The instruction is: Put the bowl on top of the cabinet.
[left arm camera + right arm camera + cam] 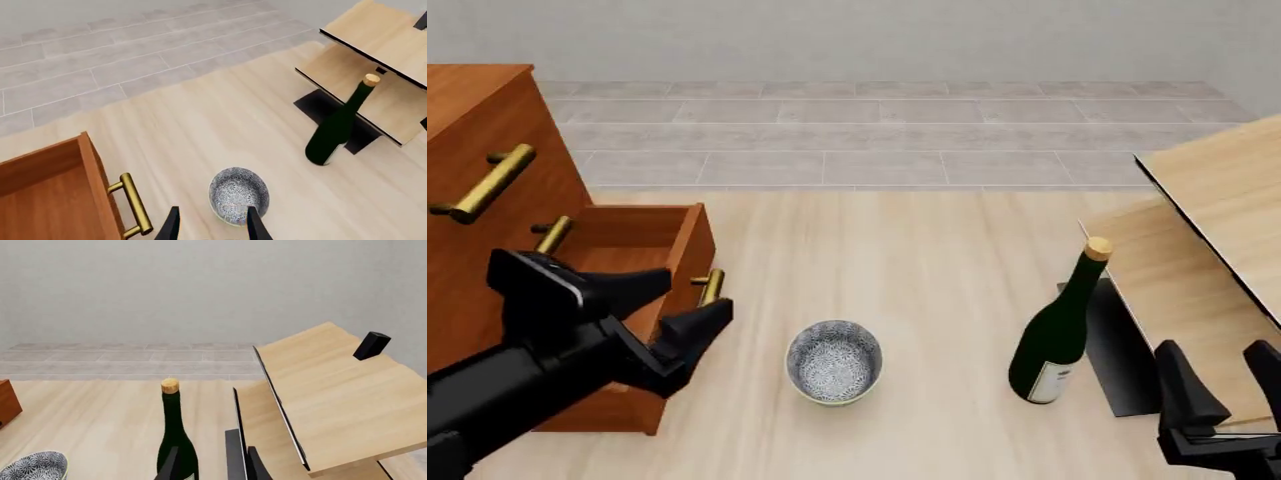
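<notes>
Speckled grey-white inside, the bowl (pixel 834 362) sits on the bench (pixel 934 260) just right of the left gripper (pixel 681 315) — its jaws open, holding nothing — beside the cabinet (pixel 494 170). The right gripper (pixel 1214 385) also stands open, near the wine bottle (pixel 1057 330).

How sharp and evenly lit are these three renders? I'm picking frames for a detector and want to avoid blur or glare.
Front view: sharp throughout, flat even light, only a faint shadow under the bowl. Left wrist view: crisp, a small highlight on the wine bottle, no blown-out glare. Right wrist view: equally sharp, diffuse light, nothing out of focus.
</notes>
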### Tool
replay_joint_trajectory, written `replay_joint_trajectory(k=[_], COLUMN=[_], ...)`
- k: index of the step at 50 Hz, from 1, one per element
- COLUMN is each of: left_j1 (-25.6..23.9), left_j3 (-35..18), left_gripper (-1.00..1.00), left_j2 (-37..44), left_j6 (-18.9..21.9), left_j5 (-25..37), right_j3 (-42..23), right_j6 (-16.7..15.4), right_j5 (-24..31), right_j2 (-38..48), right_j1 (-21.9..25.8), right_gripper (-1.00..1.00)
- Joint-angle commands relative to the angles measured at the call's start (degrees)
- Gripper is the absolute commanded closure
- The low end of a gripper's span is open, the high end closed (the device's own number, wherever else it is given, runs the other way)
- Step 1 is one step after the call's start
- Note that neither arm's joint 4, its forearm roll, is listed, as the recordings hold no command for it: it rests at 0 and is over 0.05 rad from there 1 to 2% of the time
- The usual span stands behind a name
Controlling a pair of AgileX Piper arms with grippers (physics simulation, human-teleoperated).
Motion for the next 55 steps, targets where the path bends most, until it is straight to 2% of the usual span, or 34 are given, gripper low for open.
replay_joint_trajectory(k=[1, 3, 10, 21, 25, 30, 38, 55], left_j1=[-4.54, -5.27, -8.00, -7.56, -7.47, -5.09, -4.55, -4.20], left_j3=[-3.26, -3.89, -7.05, -10.73, -11.16, -11.87, -11.92, -11.67], left_gripper=[-1.00, -1.00, -1.00, -1.00, -1.00, -1.00, -1.00, -1.00], left_j2=[7.97, 9.46, 13.29, 18.30, 19.42, 22.54, 25.34, 31.85], left_j6=[-1.37, -2.26, -1.23, -2.50, -2.78, -2.88, -4.85, -4.77], left_j5=[0.01, 0.27, 1.30, 1.46, 1.22, 0.53, -0.40, -4.07], right_j3=[0.00, 0.00, 0.00, 0.00, 0.00, 0.00, 0.00, 0.00], right_j6=[0.00, 0.00, 0.00, 0.00, 0.00, 0.01, 0.01, 0.00], right_j5=[0.00, 0.00, 0.00, 0.00, 0.01, 0.02, 0.01, 0.00], right_j2=[0.00, 0.00, 0.00, 0.00, -0.01, -0.04, -0.02, 0.00], right_j1=[0.00, -0.01, -0.01, 0.00, -0.01, 0.00, 0.00, 0.00], right_gripper=[-1.00, -1.00, -1.00, -1.00, -1.00, -1.00, -1.00, -1.00])
